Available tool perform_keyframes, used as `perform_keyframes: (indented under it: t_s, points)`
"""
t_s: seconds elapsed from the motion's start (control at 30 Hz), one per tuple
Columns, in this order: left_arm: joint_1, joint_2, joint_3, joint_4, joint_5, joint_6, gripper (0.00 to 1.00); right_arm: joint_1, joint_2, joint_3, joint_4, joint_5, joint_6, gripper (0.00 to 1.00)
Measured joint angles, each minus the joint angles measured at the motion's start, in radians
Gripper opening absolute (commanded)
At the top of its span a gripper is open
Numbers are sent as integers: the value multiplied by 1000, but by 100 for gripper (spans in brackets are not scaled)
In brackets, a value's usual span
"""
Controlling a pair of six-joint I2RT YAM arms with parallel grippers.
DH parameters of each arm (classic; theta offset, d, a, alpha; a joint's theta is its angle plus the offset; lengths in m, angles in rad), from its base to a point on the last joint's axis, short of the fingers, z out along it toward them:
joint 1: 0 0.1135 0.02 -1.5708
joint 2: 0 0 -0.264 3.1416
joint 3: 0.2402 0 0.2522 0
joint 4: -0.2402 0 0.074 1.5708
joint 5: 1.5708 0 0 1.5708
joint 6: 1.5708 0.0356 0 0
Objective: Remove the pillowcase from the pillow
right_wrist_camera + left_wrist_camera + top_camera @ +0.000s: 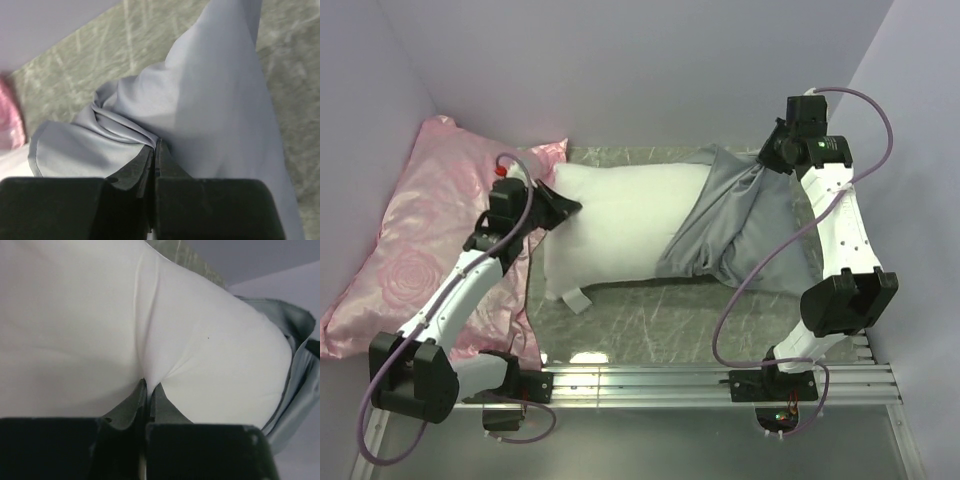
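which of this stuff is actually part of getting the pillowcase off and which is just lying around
Part of the job:
grey pillowcase
white pillow
left gripper, pinching the white pillow
right gripper, pinching the grey pillowcase

Just lying about:
pink rose-patterned pillow, far left

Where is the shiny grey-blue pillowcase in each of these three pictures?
Top external: the pillowcase lies right of centre, over the right end of the pillow.
Left wrist: the pillowcase is a grey strip at the right edge.
Right wrist: the pillowcase fills centre and right, pinched by the right gripper.
Shared landmark: the marbled green table, in all three.
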Motion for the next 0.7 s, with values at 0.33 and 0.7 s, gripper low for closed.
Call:
perform_keyframes:
  t_s: [0.33,0.7]
  points:
    - [27,70,318,-214,-7,118,0,10,0,-97,111,-85,16,8]
    - [17,324,477,-324,-204,208,0,127,-61,-375,307,-34,-24,98]
